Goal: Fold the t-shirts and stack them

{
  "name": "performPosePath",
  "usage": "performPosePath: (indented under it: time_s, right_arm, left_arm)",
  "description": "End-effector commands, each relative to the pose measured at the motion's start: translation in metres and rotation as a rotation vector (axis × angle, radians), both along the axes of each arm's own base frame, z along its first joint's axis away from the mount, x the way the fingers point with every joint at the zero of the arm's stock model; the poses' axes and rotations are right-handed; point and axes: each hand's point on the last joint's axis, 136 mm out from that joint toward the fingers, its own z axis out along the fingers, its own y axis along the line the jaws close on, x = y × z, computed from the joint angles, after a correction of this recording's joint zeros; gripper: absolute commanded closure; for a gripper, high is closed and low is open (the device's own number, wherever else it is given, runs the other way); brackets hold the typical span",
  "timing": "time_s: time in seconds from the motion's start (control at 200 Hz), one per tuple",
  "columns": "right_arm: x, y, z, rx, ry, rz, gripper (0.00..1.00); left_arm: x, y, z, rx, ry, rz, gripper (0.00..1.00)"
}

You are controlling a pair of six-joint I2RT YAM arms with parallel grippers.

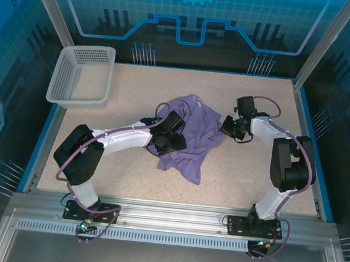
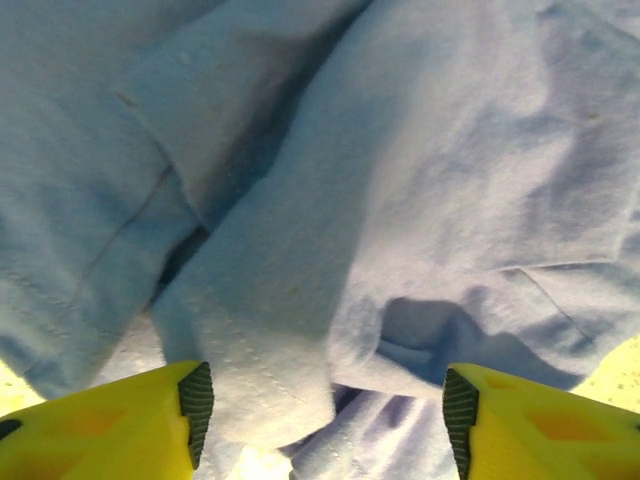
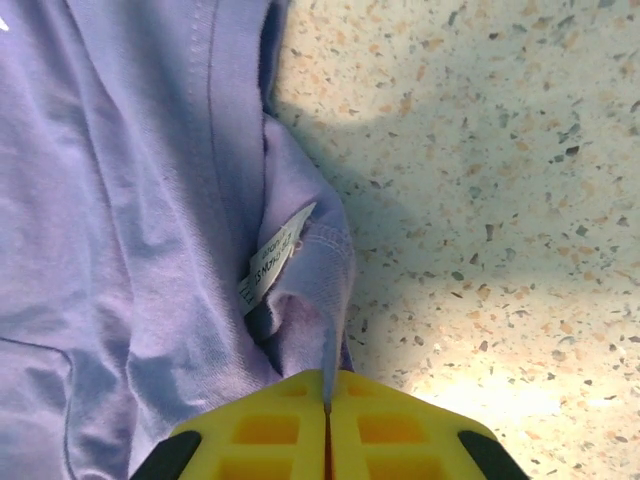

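The t-shirt (image 1: pixel 190 135) is lying crumpled on the surface (image 1: pixel 251 175), nothing folded yet; the right claw (image 3: pixel 327 400) is pinching its edge, the left claw (image 2: pixel 325 410) is hanging spread over it.

Left claw (image 2: pixel 325 425) gapes (fingers well apart); right claw (image 3: pixel 327 405) is pinched tight.

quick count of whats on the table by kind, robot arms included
t-shirt: 1
basket: 1
robot arms: 2, left arm and right arm
total: 4
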Motion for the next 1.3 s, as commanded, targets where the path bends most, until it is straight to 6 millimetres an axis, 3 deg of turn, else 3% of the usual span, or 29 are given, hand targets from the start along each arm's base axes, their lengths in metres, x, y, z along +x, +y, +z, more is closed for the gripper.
performPosePath:
  time_s: [0.0,0.135,0.25,0.43,0.67,0.97,1.06,1.145,1.226,1.296]
  right_arm:
    - [-0.008,0.001,0.001,0.01,0.007,0.02,0.92]
    - [-0.009,0.0,0.002,0.009,-0.001,0.016,0.92]
    - [-0.01,0.001,0.002,0.015,0.0,0.018,0.92]
    - [-0.012,0.002,0.005,0.02,-0.003,0.031,0.93]
    - [-0.013,0.002,0.011,0.021,-0.017,0.039,0.93]
    - [-0.014,0.003,0.015,0.028,-0.023,0.042,0.95]
    - [-0.017,0.002,0.025,0.025,-0.04,0.045,0.98]
    - [-0.019,0.001,0.043,0.023,-0.076,0.045,0.98]
    - [-0.018,-0.002,0.074,0.021,-0.147,0.037,1.0]
    - [-0.018,-0.003,0.116,0.022,-0.257,0.031,1.0]
  left_arm:
    - [-0.012,0.011,0.01,0.068,-0.01,-0.015,0.34]
    - [-0.024,0.001,-0.003,0.098,0.02,-0.019,0.34]
    - [-0.022,-0.002,-0.012,0.089,0.018,0.017,0.36]
    - [-0.013,-0.005,-0.014,0.105,0.004,0.022,0.49]
    - [-0.011,-0.005,-0.025,0.122,0.02,0.043,0.43]
    - [-0.004,-0.004,-0.013,0.125,-0.024,0.049,0.94]
    - [0.003,0.002,0.012,0.14,-0.086,0.041,1.0]
    - [0.016,0.008,0.052,0.106,-0.182,0.019,1.0]
    - [0.036,0.018,0.113,0.047,-0.312,0.0,1.0]
    - [0.049,0.029,0.187,0.003,-0.494,-0.025,1.0]
